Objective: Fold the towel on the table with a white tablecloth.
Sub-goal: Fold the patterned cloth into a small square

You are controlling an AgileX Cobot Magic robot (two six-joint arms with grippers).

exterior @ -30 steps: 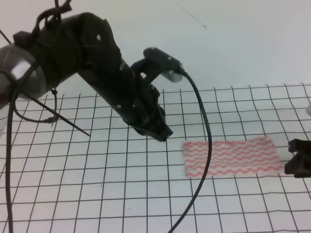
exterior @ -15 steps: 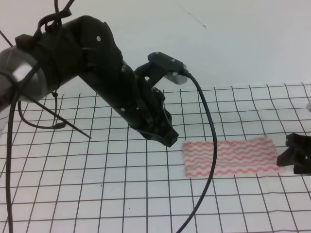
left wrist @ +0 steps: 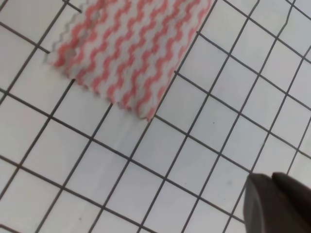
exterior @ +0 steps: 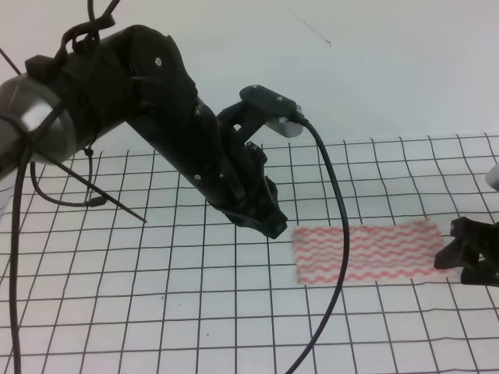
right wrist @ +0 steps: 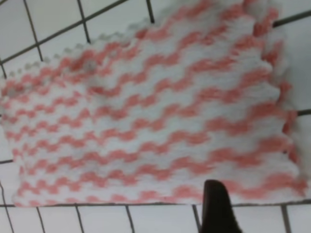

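The towel (exterior: 366, 251), white with pink-red wavy stripes, lies flat on the white tablecloth (exterior: 156, 265) that covers the table, right of centre. My left gripper (exterior: 273, 225) hangs just off the towel's left end, and its fingers look pressed together. In the left wrist view the towel (left wrist: 131, 46) is at the top, with the dark fingertips (left wrist: 277, 201) low on the right over bare grid. My right gripper (exterior: 461, 257) sits at the towel's right end, jaws apart like a fork. The right wrist view is filled by the towel (right wrist: 146, 111), with one dark finger (right wrist: 216, 206) at its near edge.
A black cable (exterior: 331, 234) from the left arm droops across the towel's left part down to the front edge. A thin dark rod (exterior: 101, 195) slants over the tablecloth at the left. A plain white wall (exterior: 374, 70) rises behind the table.
The left arm has come a little down and to the right, toward the towel's left end. The right gripper has slid left, up to the towel's right end.
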